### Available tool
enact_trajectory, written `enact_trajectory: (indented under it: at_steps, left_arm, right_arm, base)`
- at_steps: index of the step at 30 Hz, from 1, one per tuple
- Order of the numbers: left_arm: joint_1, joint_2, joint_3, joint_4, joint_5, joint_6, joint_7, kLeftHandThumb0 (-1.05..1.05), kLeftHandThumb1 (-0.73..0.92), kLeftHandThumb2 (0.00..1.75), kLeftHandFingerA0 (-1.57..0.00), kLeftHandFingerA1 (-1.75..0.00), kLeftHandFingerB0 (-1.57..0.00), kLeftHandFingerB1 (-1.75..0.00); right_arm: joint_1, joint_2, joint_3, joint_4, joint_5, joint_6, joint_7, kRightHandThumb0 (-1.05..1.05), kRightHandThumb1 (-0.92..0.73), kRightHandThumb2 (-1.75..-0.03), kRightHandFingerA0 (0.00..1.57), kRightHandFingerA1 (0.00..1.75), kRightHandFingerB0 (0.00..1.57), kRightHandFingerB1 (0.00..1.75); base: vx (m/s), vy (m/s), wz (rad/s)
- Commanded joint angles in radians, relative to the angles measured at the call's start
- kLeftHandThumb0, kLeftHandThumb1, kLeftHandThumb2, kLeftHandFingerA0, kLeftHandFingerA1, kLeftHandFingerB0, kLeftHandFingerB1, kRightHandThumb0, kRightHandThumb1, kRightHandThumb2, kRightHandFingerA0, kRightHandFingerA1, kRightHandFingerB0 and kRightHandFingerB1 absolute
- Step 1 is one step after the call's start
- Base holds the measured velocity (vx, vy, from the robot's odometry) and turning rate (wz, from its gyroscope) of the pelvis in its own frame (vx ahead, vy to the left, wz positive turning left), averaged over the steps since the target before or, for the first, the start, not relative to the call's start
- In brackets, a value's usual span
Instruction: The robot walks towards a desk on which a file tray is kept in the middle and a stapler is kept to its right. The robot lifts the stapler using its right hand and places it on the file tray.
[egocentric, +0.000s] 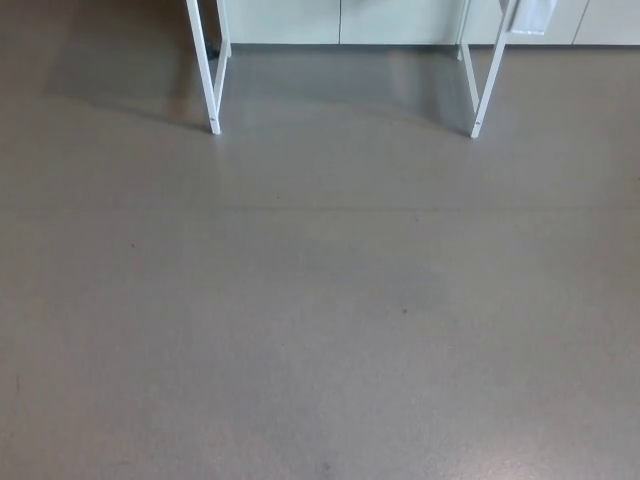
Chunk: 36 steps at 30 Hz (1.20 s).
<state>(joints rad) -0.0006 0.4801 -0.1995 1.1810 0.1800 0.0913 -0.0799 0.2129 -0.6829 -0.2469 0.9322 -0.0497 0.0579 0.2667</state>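
At the top edge of the head view, a white left leg frame (210, 75) and a white right leg frame (487, 75) are being shown standing on a bare grey floor (320, 330), with pale cabinet fronts (340, 20) behind them. These 2 frames are being taken, as a judgement, for the supports of the worktop; its surface is being cut off above the picture.

The step in hand is being judged to be the walk toward the worktop, with nearly all of the task lying ahead. For a sound approach, the gap between the 2 frames is best being kept centred in the view, the body being squared to it, and the walk being ended near enough for the right arm to reach right of centre without the frames being struck.

Neither hand is being shown, so how far either is open cannot be told, and nothing is being seen held. The stapler and the file tray are likewise being left out of view; they are being presumed to lie beyond the top edge, well apart from either hand.
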Motion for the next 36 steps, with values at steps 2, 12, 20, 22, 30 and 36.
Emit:
enact_trajectory:
  at_steps: [2,12,20,22,30,36]
  left_arm:
    - [-0.016,0.028,-0.006,0.025,0.038,-0.024,-0.018,-0.35,0.31,1.04,-0.57,-0.79,-0.51,-0.74]
    - [-0.005,0.031,0.002,0.031,0.042,-0.03,-0.019,-0.35,0.31,1.04,-0.57,-0.79,-0.51,-0.74]
    - [0.006,0.03,0.004,0.032,0.051,-0.033,-0.019,-0.35,0.31,1.04,-0.57,-0.79,-0.51,-0.74]
    - [0.003,0.026,0.003,0.032,0.055,-0.031,-0.019,-0.35,0.31,1.04,-0.57,-0.79,-0.51,-0.74]
    - [-0.004,0.024,0.004,0.033,0.061,-0.03,-0.021,-0.35,0.31,1.04,-0.57,-0.79,-0.51,-0.74]
    - [0.005,0.024,0.007,0.035,0.063,-0.032,-0.02,-0.35,0.31,1.04,-0.57,-0.79,-0.51,-0.74]
  right_arm:
    - [-0.013,-0.017,-0.007,-0.002,0.038,-0.01,0.074,-0.27,-0.55,-0.56,0.54,0.62,0.37,0.47]
    - [-0.015,-0.014,0.0,-0.001,0.034,-0.009,0.079,-0.27,-0.55,-0.56,0.54,0.62,0.37,0.47]
    - [0.002,-0.013,-0.003,0.003,0.034,-0.015,0.081,-0.27,-0.55,-0.56,0.54,0.62,0.37,0.47]
    - [0.005,-0.016,-0.006,0.005,0.036,-0.016,0.082,-0.27,-0.55,-0.56,0.54,0.62,0.37,0.47]
    - [0.008,-0.016,-0.01,0.005,0.038,-0.017,0.082,-0.27,-0.55,-0.56,0.54,0.62,0.37,0.47]
    - [0.01,-0.015,-0.006,0.007,0.036,-0.019,0.082,-0.27,-0.55,-0.56,0.54,0.62,0.37,0.47]
  base:
    - [0.0,0.0,0.0]
    - [0.0,0.0,0.0]
    - [0.0,0.0,0.0]
    - [0.0,0.0,0.0]
    - [0.03,-0.002,0.0]
    - [0.06,-0.028,0.03]
